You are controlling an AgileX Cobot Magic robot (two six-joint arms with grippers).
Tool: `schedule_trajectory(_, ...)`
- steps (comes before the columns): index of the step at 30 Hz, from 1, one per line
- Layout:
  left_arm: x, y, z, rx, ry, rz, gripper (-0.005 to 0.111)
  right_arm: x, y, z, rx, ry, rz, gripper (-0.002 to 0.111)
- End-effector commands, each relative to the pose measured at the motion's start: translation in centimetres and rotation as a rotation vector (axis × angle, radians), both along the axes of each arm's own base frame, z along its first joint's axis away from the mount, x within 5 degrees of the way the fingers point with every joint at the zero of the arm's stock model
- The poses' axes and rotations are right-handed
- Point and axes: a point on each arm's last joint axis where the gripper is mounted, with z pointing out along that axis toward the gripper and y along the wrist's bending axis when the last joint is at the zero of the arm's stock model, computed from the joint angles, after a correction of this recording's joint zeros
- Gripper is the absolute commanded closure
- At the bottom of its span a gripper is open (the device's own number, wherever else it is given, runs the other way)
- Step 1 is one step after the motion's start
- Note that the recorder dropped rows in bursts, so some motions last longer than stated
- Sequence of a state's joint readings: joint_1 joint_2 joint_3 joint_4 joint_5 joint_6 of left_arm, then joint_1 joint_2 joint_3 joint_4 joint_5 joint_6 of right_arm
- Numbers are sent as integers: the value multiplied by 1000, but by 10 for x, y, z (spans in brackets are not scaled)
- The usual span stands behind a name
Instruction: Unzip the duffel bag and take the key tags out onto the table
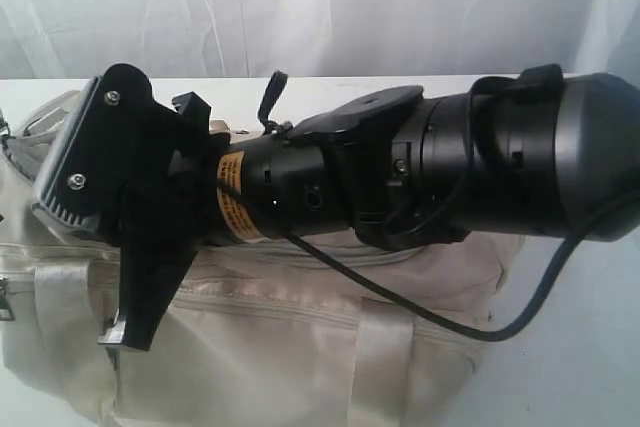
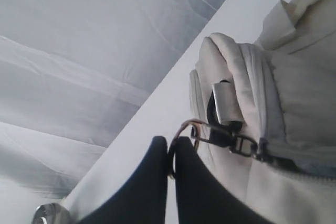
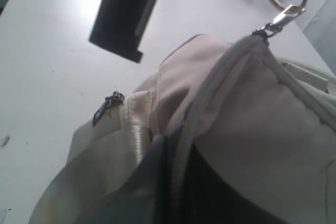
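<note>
The bag [image 1: 300, 347] lies on the white counter [image 1: 590, 367], and its zip [image 2: 294, 169] looks largely open. The tags do not show; I think they are inside the bag.

The left gripper [image 2: 170, 153] is squeezed tight on the ring [image 2: 185, 125] that hangs from the zip pull [image 2: 220, 135] at one end of the bag. The right gripper [image 3: 178, 145] is closed too. It seems to pinch the bag's edge near that same end.

The job now is to finish opening the zip. Pull the ring slow and straight along the zip line. Do not pull it up or sideways, or the thin ring may slip out. The right gripper should hold the bag firm so it does not slide along.
</note>
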State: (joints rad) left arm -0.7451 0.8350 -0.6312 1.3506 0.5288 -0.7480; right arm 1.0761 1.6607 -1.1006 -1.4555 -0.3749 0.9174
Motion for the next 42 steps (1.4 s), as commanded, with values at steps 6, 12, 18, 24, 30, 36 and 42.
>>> schedule_trajectory(6,31,20,1,-121,-46,32,107,-14,-2,3,-16,-21,120,108)
schedule_trajectory(12,38,26,-2,-170,-34,32,107,-13,-2,1,-32,52,80,108)
schedule_trajectory(18,38,23,-2,-191,-33,-6,107,-4,-3,0,-44,36,-17,108)
schedule_trajectory(24,38,19,-2,-219,-30,-44,107,-1,-4,0,-47,24,-48,95)
schedule_trajectory(30,37,15,-1,-231,-32,-84,107,0,-1,12,3,54,-70,76)
schedule_trajectory(36,33,3,4,-249,-54,-234,107,6,3,33,69,44,-113,58)
schedule_trajectory(42,20,3,15,-235,-114,-290,107,20,2,39,67,-15,-250,57)
